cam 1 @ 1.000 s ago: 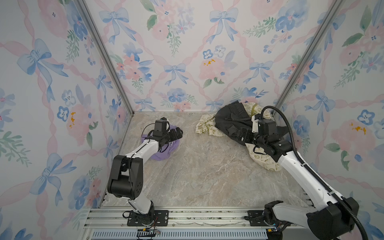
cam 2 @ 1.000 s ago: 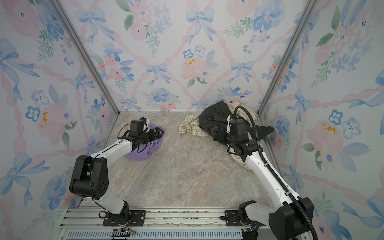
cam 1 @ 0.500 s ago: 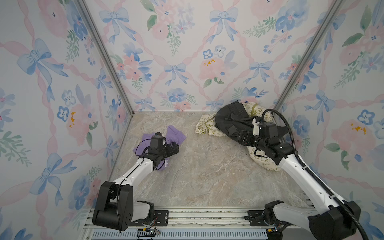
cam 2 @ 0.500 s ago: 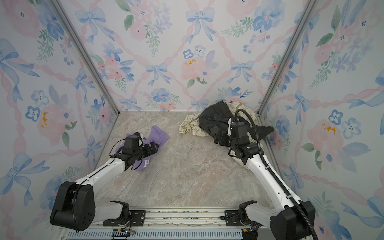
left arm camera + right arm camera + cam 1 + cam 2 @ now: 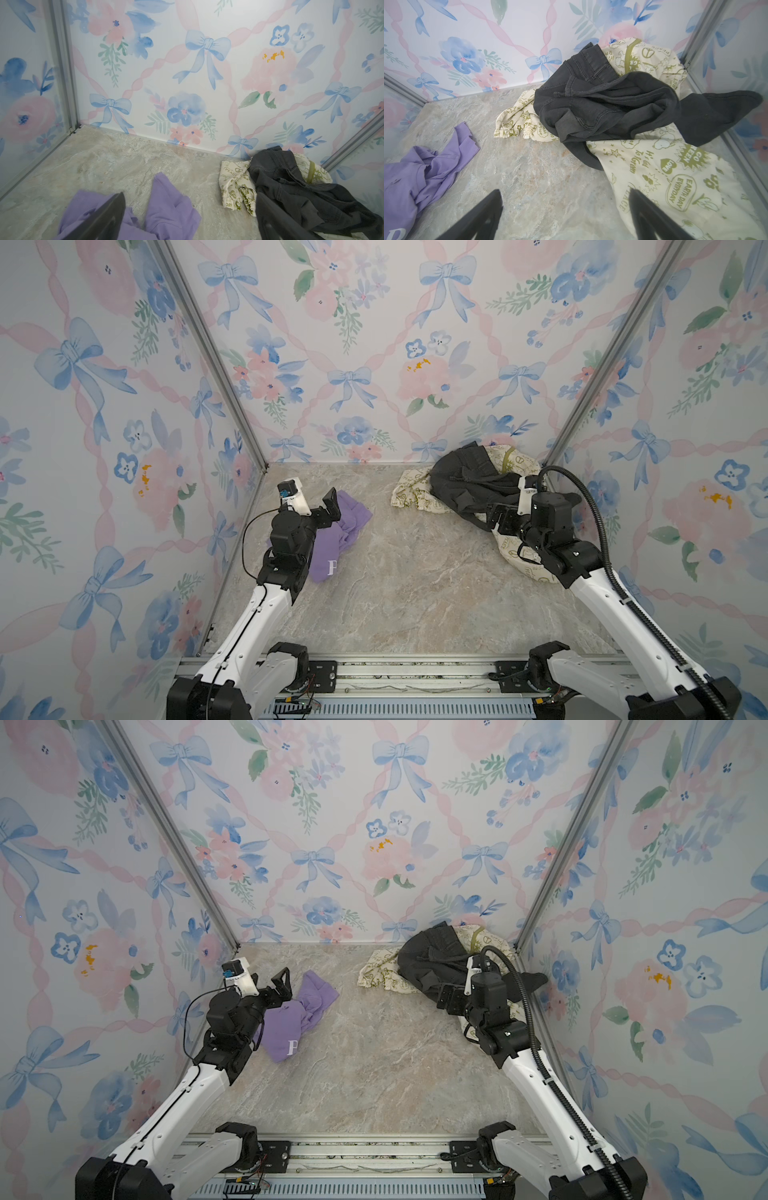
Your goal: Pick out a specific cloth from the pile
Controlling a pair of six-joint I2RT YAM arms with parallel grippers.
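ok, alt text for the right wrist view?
A charcoal garment lies heaped over a cream olive-printed cloth. A purple cloth lies apart on the marble floor; the open right claw hangs empty in front.

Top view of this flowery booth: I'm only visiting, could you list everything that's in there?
purple cloth: one, lavender with a small white mark, crumpled on the left of the tabletop, apart from the other clothes
black garment: one, charcoal, back right corner, draped over the cream cloth
cream cloth: one, cream with olive-green print, back right corner
tabletop: one, grey-beige marble pattern
walls: three, pale with blue bows and pink flowers
rail: one, silver, front edge
left arm, right arm: two, white and black, mounted at the rail
left gripper: one, black, open, above the purple cloth, empty
right gripper: one, black, open, at the cream cloth's near edge, empty
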